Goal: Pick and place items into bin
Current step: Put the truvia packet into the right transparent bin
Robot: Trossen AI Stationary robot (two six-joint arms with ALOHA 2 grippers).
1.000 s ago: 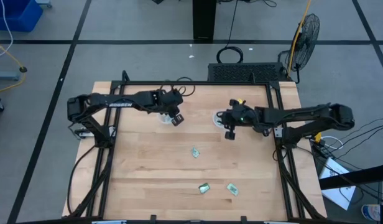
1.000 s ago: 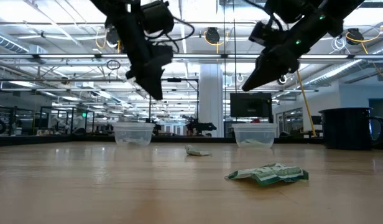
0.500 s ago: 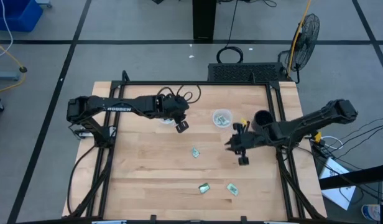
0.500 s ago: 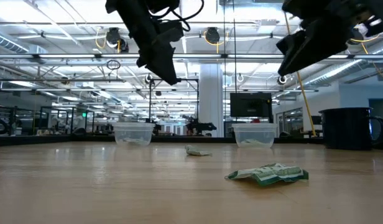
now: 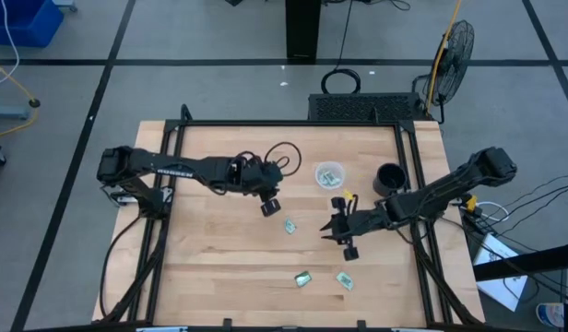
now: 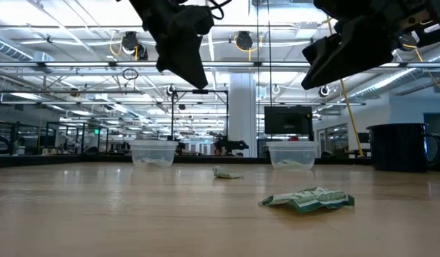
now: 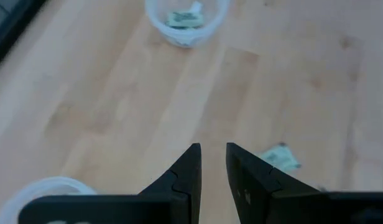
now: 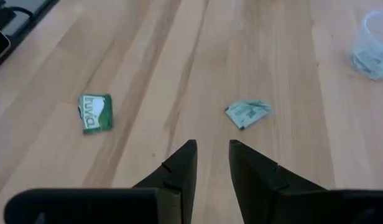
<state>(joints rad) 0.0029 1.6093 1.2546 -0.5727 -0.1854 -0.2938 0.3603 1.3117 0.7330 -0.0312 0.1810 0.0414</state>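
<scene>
Three pale green packets lie flat on the wood in the high view: one mid-table [image 5: 289, 226] and two toward the near edge [image 5: 302, 278] [image 5: 345, 280]. A clear cup [image 5: 329, 173] at the far side holds more packets. A second clear cup [image 6: 154, 153] shows in the low view. My left gripper [image 5: 270, 205] hangs above the table, just left of and beyond the mid-table packet [image 7: 278, 157], open by a narrow gap and empty. My right gripper [image 5: 349, 247] hovers right of that packet [image 8: 249, 112], also narrowly open and empty.
A black cup [image 5: 390, 177] stands by the right edge, beside my right arm. A black cable [image 5: 284, 152] loops above the wood from my left arm. In the low view a crumpled packet [image 6: 309, 200] lies close to the camera. Bare wood lies at the near left.
Both grippers have left the two clear cups. My right gripper has swung toward the near edge and come in over the middle of the table. My left gripper has moved toward the near edge and a little right, toward the mid-table packet. The packets have stayed put.
</scene>
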